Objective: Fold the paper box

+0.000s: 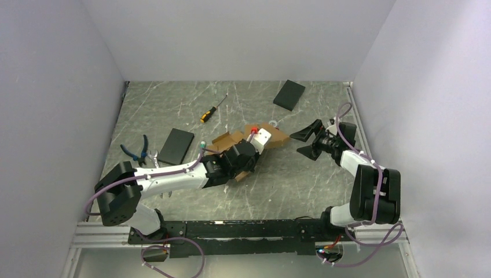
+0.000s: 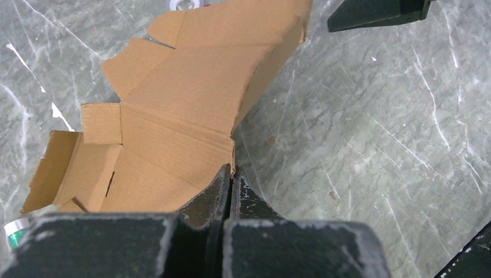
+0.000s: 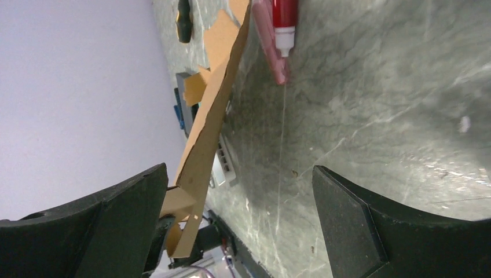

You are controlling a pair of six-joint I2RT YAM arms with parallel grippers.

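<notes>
Overhead, marbled grey table (image 1: 289, 182), pale walls (image 1: 231, 35), paper box (image 1: 279, 136)

Right claw (image 3: 238, 174) spread wide, paper box (image 3: 209, 130) edge-on near one jaw, white-capped red tube (image 3: 284, 20) on marbled table (image 3: 376, 104)

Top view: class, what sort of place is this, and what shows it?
Probably a robotics lab test bench: left arm and right arm bolted to a rail, plain walls around the table, screwdriver and pliers.
</notes>
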